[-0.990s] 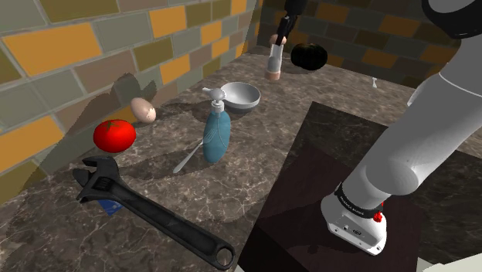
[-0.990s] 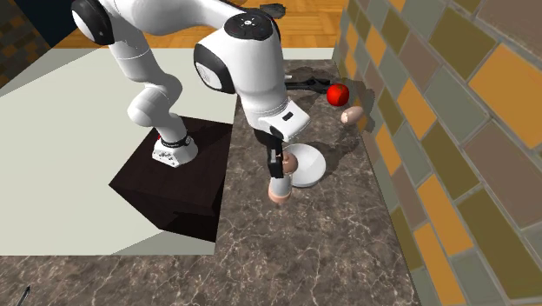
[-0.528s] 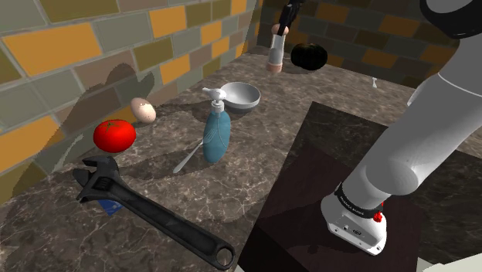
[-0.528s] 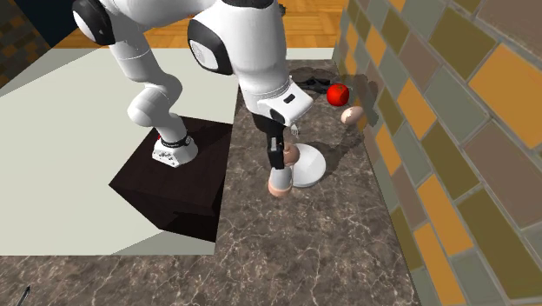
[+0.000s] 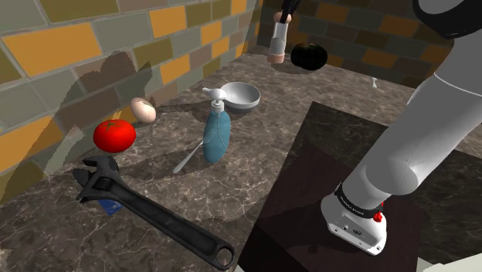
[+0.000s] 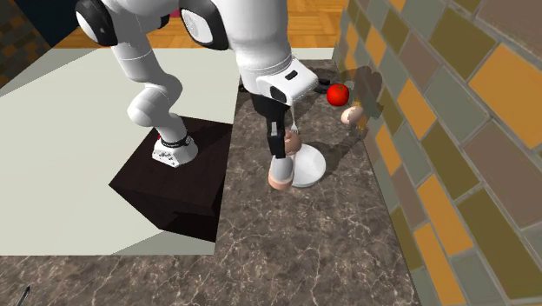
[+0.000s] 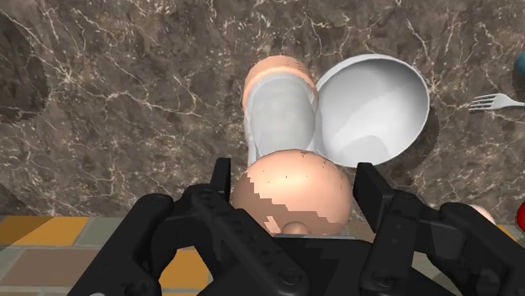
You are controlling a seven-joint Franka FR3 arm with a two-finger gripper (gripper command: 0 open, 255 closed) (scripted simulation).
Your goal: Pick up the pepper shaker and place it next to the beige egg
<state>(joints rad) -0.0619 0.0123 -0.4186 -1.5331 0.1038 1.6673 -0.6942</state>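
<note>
Firstly, shoulder view. The pepper shaker [image 5: 277,40] is at the far end of the marble counter [image 5: 232,193], upright, hanging straight under the gripper [image 5: 284,15]. The black fingers grip its top end. It has a pale body and a pinkish base. A black round object [image 5: 309,56] sits just to its right. The white bowl [image 5: 240,95] is nearer the camera than the shaker. The egg [image 5: 143,109] lies well apart from the shaker, far to the left by the brick wall [image 5: 93,54], with a red tomato [image 5: 114,135] just nearer than it. A pump bottle [image 5: 216,131], a fork [image 5: 188,159] and a black wrench [image 5: 154,220] occupy the near counter. The dark stand [image 5: 340,170] is at the right.

Next, second exterior view. The gripper [image 6: 276,146] points down and is clamped on the shaker [image 6: 280,172], which stands upright just left of the bowl [image 6: 310,167]. The egg [image 6: 352,115] and tomato [image 6: 339,93] lie farther off, by the wall, apart from the shaker.

Lastly, wrist view. The gripper [image 7: 294,181] has one finger on each side of the shaker's [image 7: 283,126] rounded speckled cap, pressed against it with no gap. The shaker extends straight away from the hand, its body overlapping the bowl's [image 7: 379,101] rim. A fork [image 7: 493,103] lies beyond the bowl. I cannot tell from these frames whether the base touches the marble.
</note>
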